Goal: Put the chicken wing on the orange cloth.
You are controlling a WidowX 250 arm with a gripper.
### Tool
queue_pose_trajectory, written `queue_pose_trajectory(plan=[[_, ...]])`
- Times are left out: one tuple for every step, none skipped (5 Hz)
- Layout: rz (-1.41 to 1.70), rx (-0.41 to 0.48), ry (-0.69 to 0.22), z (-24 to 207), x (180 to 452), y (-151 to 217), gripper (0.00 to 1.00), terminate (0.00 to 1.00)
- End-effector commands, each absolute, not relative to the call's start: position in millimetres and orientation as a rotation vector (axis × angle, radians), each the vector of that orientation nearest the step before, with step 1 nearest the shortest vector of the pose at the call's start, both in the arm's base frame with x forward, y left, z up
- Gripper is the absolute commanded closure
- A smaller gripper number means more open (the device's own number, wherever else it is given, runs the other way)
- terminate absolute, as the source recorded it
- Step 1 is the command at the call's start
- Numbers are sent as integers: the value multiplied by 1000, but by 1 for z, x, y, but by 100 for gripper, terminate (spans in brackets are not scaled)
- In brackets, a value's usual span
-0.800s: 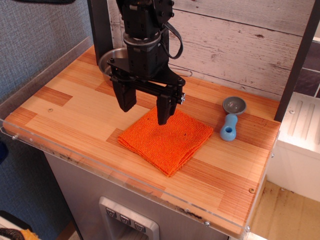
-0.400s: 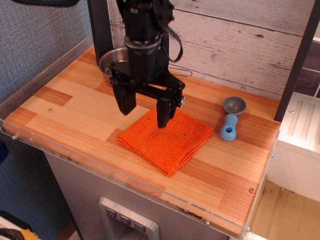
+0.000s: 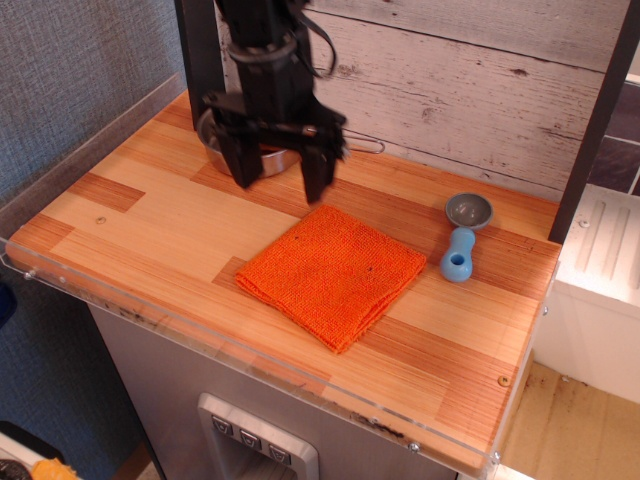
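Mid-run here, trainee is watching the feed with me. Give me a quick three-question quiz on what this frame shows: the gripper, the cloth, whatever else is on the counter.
1. True or false: the gripper is open and holds nothing.
2. What lies on the orange cloth? A) a toy chicken wing B) nothing C) the blue scoop
3. Fill in: the blue scoop lies to the ____ of the cloth in the picture.

Key
1. True. The two fingers stand apart with nothing between them, raised in front of the steel pan at the back of the wooden counter.
2. B. The cloth is bare, and no chicken wing shows anywhere in this view.
3. Right, apart from the cloth.
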State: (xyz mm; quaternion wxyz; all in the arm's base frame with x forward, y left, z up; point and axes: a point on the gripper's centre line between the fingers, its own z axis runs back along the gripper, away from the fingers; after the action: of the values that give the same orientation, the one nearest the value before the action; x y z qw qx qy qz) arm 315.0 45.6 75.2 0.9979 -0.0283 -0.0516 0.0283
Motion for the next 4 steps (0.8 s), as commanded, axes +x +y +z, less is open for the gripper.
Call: queue_pose_trajectory(plan=[[240, 6, -239, 99, 369, 133, 0, 0], [250, 31, -224, 87, 384, 142, 0, 0], [257, 24, -221, 76, 389, 139, 0, 0], [258, 21, -230, 70, 397, 133, 0, 0]])
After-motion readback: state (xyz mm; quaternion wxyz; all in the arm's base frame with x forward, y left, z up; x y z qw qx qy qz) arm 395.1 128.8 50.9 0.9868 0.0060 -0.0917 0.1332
